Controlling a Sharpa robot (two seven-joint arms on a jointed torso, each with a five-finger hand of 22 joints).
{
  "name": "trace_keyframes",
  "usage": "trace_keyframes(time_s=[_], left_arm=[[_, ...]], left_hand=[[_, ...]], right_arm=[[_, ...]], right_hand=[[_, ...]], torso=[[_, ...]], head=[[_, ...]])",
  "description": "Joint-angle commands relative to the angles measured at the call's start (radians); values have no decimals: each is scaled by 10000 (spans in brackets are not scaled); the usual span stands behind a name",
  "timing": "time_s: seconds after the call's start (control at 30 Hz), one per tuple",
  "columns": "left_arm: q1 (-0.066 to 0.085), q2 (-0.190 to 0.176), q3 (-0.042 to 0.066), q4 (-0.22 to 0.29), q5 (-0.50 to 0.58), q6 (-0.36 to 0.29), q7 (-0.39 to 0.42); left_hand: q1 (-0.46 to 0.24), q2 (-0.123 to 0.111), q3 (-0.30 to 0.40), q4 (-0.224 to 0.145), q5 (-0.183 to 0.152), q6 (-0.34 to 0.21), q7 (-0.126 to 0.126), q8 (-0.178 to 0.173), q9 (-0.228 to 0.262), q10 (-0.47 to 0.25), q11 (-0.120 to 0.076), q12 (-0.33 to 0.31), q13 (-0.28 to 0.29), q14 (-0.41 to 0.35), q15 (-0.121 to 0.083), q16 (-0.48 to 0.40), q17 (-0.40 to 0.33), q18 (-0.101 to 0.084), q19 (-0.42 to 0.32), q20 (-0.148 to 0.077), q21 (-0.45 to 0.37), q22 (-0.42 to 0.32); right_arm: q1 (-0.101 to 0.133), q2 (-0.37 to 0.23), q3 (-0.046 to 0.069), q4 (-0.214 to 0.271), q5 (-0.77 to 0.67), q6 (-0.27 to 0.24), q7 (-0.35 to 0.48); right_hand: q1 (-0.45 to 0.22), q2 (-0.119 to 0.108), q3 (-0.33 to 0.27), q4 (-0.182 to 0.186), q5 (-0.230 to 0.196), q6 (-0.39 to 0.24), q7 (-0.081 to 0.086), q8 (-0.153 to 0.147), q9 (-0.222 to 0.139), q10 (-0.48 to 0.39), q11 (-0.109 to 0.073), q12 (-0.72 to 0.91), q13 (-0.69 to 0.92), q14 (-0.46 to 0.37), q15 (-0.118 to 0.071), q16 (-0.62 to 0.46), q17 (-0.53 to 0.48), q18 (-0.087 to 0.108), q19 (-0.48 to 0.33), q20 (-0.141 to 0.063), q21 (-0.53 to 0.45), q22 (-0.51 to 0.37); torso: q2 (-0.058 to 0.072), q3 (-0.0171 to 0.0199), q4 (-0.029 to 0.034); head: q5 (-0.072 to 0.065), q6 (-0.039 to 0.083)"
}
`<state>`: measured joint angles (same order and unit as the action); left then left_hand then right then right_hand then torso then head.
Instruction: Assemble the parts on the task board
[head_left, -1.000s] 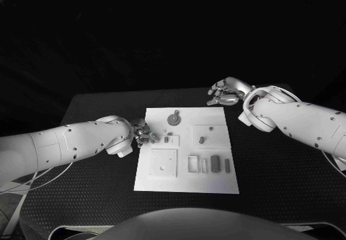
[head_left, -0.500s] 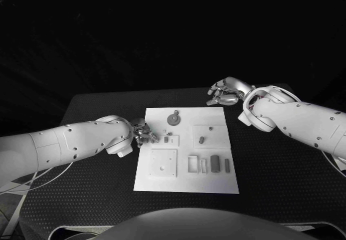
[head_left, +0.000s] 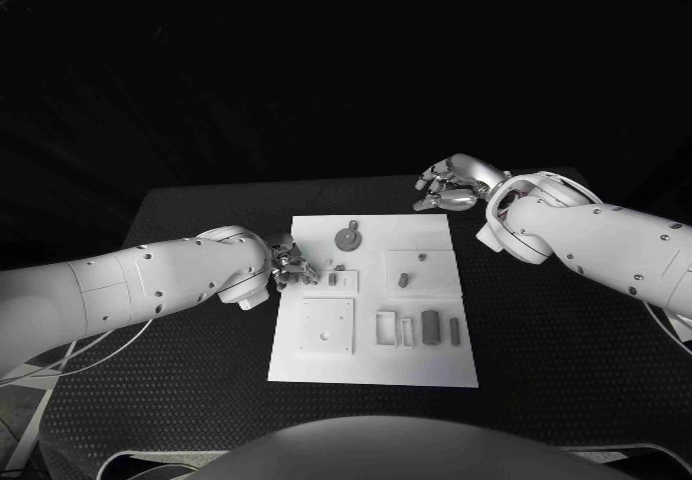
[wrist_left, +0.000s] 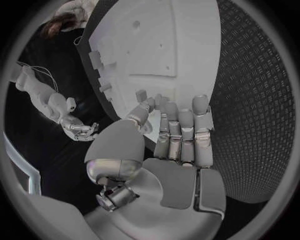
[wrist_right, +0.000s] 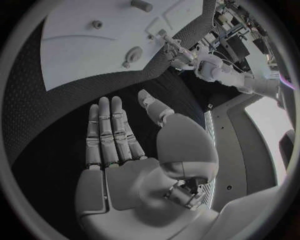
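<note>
Task board, a white plate, lies in the middle of the black worktop, its long axis running away from the robot. Grey parts sit on it: a round disc part near the far end, a small peg in a square recess mid-board, a slim upright block near the left edge, and a row of slots and bars toward the near right.

The left robot hand rests at the board's left edge, fingertips touching or just over the rim; the slim block lies just to its right, toward the board's centre. In the left wrist view its fingers lie straight and side by side, with nothing plainly in them, but it is mostly closed and likely holds a small piece at the tips.

The right robot hand hangs beyond the board's far right corner, off the plate, palm open and fingers extended, holding nothing.

By this layout the left hand is far nearer the parts, and the next move likely falls to it.

No writing or labels can be read.
</note>
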<state>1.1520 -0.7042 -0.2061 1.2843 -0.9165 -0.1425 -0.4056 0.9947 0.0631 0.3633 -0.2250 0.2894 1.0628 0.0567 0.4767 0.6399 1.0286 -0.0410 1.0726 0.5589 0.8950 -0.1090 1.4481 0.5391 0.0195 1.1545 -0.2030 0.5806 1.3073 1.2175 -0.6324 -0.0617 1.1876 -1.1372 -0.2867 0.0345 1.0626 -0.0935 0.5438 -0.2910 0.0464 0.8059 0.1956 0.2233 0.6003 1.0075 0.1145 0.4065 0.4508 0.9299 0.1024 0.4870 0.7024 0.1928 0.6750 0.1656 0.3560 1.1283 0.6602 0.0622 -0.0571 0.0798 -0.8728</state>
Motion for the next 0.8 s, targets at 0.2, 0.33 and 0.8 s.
trace_keyframes(time_s=[0.2,0.33,0.8], left_arm=[[-28,109,-11,-107,-402,395,-404],[-27,118,-8,-101,-403,396,-400],[-26,112,-7,-57,-142,21,-219]], left_hand=[[67,155,698,-619,16,70,-21,-52,1,11,-43,38,13,3,-57,34,16,260,-33,-67,53,227],[75,153,707,-625,20,70,-22,-55,11,11,-44,41,13,3,-59,37,18,261,-33,-70,59,228],[-786,-1060,605,127,-1244,-400,173,-560,79,-24,97,-11,-78,-14,-63,-41,-60,272,-67,-88,-17,141]], right_arm=[[-1,1,6,6,-16,90,82],[-1,0,6,11,-16,107,86],[-1,-2,6,-8,-16,93,81]], right_hand=[[30,43,-78,-2,15,87,0,67,-15,-83,-25,68,-18,20,32,-43,23,-80,-15,57,-37,14],[30,42,-78,-2,14,87,0,67,-15,-83,-25,71,-22,21,32,-46,26,-79,-15,58,-39,15],[29,37,-81,-4,14,84,0,67,-18,-87,-25,77,-34,22,32,-56,34,-77,-17,61,-44,18]], torso=[[-2,5,-4],[0,6,-2],[-5,1,5]], head=[[0,2],[-8,2],[-31,2]])
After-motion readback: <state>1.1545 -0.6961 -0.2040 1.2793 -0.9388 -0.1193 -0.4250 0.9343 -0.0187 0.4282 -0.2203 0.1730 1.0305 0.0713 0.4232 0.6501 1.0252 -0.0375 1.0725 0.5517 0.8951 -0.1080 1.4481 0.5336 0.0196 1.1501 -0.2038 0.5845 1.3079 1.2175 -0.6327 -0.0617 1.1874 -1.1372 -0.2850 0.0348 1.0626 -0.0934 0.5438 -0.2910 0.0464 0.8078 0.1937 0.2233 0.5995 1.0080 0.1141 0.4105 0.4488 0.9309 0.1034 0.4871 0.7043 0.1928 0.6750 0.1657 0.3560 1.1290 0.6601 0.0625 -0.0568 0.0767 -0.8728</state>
